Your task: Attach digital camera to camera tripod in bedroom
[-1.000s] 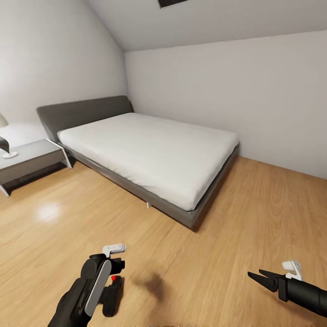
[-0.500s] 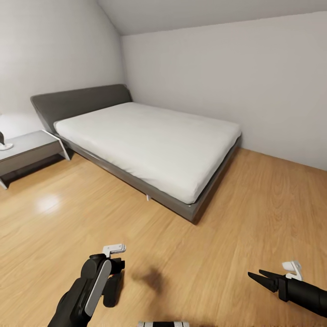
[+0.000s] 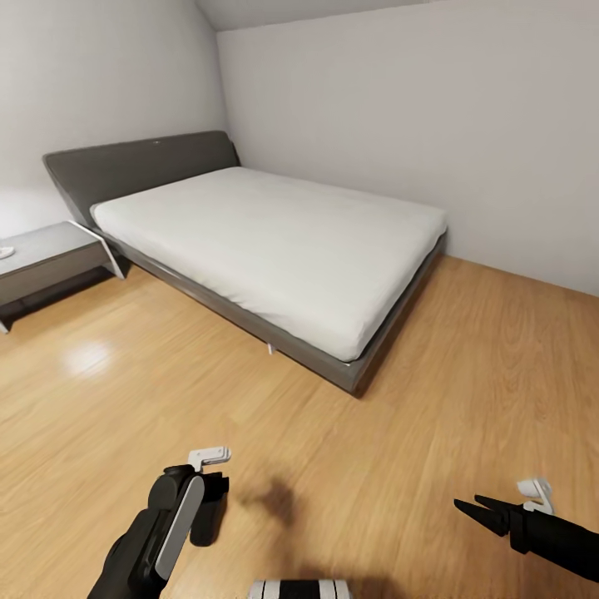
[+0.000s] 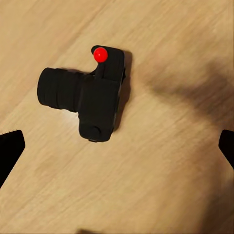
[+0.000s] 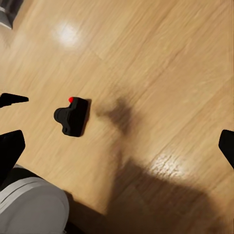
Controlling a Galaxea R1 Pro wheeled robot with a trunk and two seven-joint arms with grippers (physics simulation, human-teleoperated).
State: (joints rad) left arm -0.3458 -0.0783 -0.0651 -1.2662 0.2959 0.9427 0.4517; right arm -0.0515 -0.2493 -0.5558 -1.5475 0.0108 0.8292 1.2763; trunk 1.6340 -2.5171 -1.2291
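The digital camera (image 4: 95, 100) is small and black with a red button (image 4: 100, 54), and it lies on the light wood floor of the bedroom. My left gripper (image 4: 117, 148) hangs open above it, its fingertips (image 4: 10, 146) wide apart and touching nothing. In the head view my left arm (image 3: 166, 520) covers most of the camera (image 3: 208, 520). My right gripper (image 3: 467, 509) is open and empty at the lower right, well away from the camera (image 5: 73, 117). The camera tripod is out of view.
A grey-framed bed (image 3: 349, 378) with a white mattress stands ahead against the pale wall. A grey nightstand (image 3: 42, 262) sits at the far left. Open wood floor (image 3: 374, 466) lies between me and the bed. My base (image 3: 299, 589) shows at the picture's bottom edge.
The head view has tilted down, so bed and nightstand sit higher in the picture and only the edge of the lamp's base still shows. The camera's red button is now hidden behind my left arm. Both arms hold still.
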